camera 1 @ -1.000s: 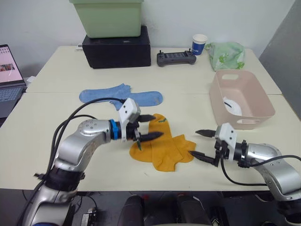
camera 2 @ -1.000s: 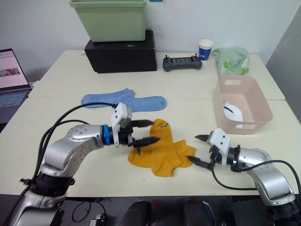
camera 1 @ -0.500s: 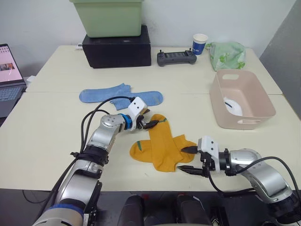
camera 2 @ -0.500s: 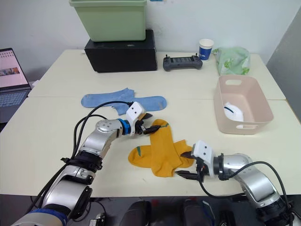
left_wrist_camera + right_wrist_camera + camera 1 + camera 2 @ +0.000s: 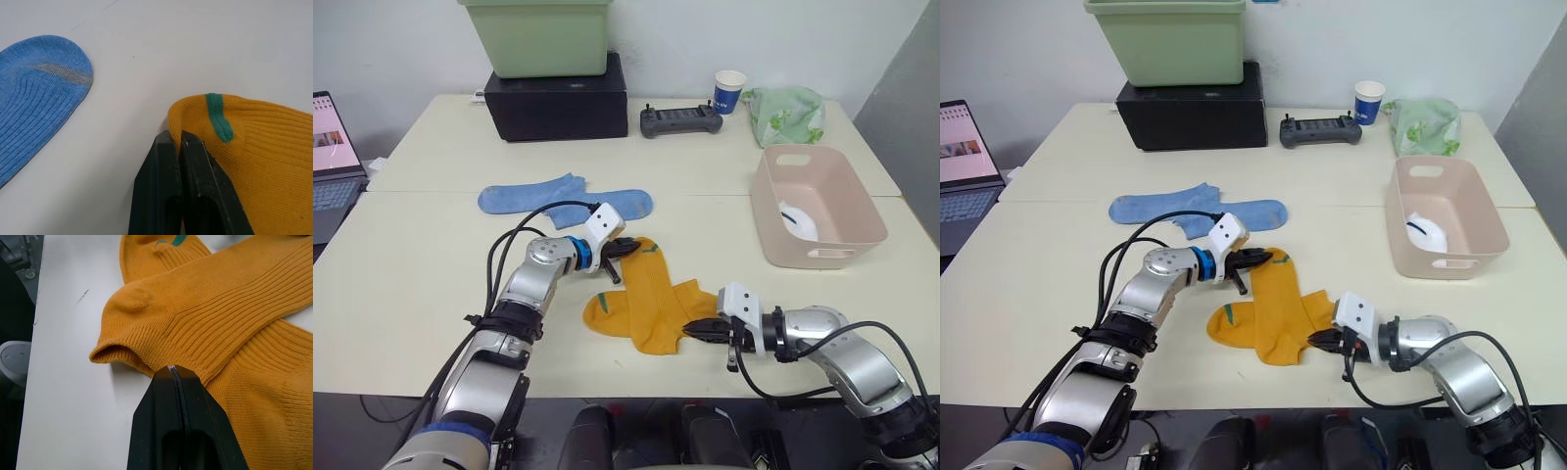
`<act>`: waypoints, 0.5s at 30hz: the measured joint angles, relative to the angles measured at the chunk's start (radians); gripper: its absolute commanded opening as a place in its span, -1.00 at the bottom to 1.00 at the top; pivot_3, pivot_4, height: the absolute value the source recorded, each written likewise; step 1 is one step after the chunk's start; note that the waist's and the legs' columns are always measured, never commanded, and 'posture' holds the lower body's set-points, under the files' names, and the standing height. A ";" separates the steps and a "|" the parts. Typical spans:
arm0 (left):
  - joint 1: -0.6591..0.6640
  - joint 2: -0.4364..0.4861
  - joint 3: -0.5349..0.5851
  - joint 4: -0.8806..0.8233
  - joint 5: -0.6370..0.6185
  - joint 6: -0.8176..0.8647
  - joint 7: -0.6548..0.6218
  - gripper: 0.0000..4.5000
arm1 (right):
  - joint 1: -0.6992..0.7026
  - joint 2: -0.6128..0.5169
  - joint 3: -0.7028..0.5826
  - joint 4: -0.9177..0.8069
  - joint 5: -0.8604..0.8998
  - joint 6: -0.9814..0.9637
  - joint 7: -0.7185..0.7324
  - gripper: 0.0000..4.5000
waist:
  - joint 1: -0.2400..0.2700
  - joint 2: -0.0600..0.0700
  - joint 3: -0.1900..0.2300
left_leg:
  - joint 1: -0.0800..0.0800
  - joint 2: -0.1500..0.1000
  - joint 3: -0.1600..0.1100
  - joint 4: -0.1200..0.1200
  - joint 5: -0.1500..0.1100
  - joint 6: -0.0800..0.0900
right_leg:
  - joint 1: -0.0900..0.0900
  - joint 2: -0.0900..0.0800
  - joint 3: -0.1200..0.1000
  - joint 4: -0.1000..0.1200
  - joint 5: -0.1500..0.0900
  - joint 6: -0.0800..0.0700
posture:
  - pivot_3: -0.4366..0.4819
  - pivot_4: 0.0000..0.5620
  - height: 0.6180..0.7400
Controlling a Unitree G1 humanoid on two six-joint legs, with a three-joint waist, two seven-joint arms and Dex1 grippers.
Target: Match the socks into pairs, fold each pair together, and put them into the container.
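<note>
1. Two mustard-orange socks lie crossed over each other on the pale surface, low in the middle of the head view, and both pincers are on them.
2. Left pincer sits at the upper end of the orange pair, next to the small green mark; its fingers are pressed together, with the sock's edge appearing to be caught between them.
3. Right pincer is at the lower right edge of the same pair, also closed, its tips at the knit edge near the open cuff.
4. Two light blue socks lie end to end above the orange ones, left of centre, untouched and apart from them.
5. One white sock bundle already rests in the pink container at the right of the frame, so one pair looks finished.
6. Judging from this, the step in hand is folding the orange pair: only the upper end is gripped.
7. Next, one end probably has to be lifted and carried over the other so the pair doubles up, keeping both layers together, before it goes right to the container.
8. Behind stand a green bin on a black box.
</note>
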 measured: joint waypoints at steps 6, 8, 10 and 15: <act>0.022 0.008 0.009 -0.043 -0.002 0.025 -0.016 -0.99 | -0.012 -0.020 -0.020 -0.008 0.001 -0.025 0.027 -1.00 | 0.000 0.000 0.000 | 0.000 0.000 0.000 0.000 0.000 0.000 | 0.000 0.000 0.000 0.000 0.000 0.000 | -0.05 -0.47 1.00; 0.032 0.012 0.011 -0.054 -0.002 0.029 -0.016 -0.99 | -0.012 -0.043 -0.006 -0.008 -0.026 -0.082 0.048 -1.00 | 0.000 0.000 0.000 | 0.000 0.000 0.000 0.000 0.000 0.000 | 0.000 0.000 0.000 0.000 0.000 0.000 | -0.05 -0.47 1.00; 0.037 0.013 0.015 -0.058 -0.003 0.035 -0.016 -1.00 | -0.013 -0.054 0.015 -0.007 -0.059 -0.139 0.067 -0.83 | 0.000 0.000 0.000 | 0.000 0.000 0.000 0.000 0.000 0.000 | 0.000 0.000 0.000 0.000 0.000 0.000 | -0.05 -0.47 1.00; 0.042 0.013 0.017 -0.073 -0.002 0.045 -0.016 -1.00 | -0.014 -0.052 0.070 0.031 -0.132 -0.286 0.102 -0.61 | 0.000 0.000 0.000 | 0.000 0.000 0.000 0.000 0.000 0.000 | 0.000 0.000 0.000 0.000 0.000 0.000 | -0.05 -0.47 1.00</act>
